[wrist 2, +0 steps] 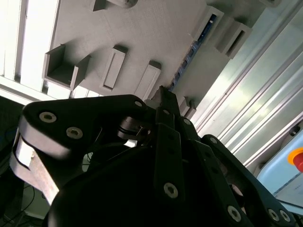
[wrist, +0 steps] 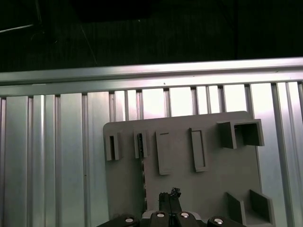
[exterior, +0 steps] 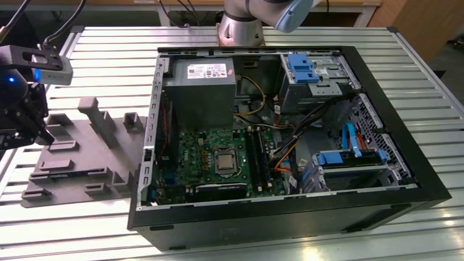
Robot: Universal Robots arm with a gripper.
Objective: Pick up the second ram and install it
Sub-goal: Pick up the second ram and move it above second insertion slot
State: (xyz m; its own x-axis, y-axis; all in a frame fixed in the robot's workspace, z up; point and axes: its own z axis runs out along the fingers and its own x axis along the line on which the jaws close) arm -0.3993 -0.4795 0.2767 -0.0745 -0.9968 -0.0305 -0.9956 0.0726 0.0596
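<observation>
**A:** Where is the gripper [exterior: 29, 130], and what are its fingers doing?

**B:** There is one gripper. In the exterior view it hangs at nine o'clock from the open computer case [exterior: 290, 217], over the far end of the grey tray [exterior: 73, 168]. In both wrist views its two fingers [wrist: 164, 204] are pressed together at the tips, with nothing between them.

**A:** And the second ram?

**B:** I count one stick. In the first wrist view the second ram [wrist: 142, 170] stands on its long edge in the tray [wrist: 213, 175], one end seated in a slotted block. The second wrist view shows the same thin, dark strip [wrist 2: 191, 49] with a blue tint along it, running between raised blocks of the tray [wrist 2: 142, 38]. The gripper [wrist: 169, 198] is near the stick but apart from it, with the fingertips [wrist 2: 163, 92] above bare tray just beside it.

**A:** What else is there?

**B:** One tray on a slatted metal table [exterior: 108, 54], with one tall post [exterior: 91, 111] at its twelve o'clock end. Inside the case I count one power supply [exterior: 199, 92] at eleven o'clock, one green motherboard [exterior: 195, 157] at seven o'clock, and two blue drive caddies [exterior: 305, 68], at one o'clock and four o'clock. I cannot count the memory slots.
</observation>
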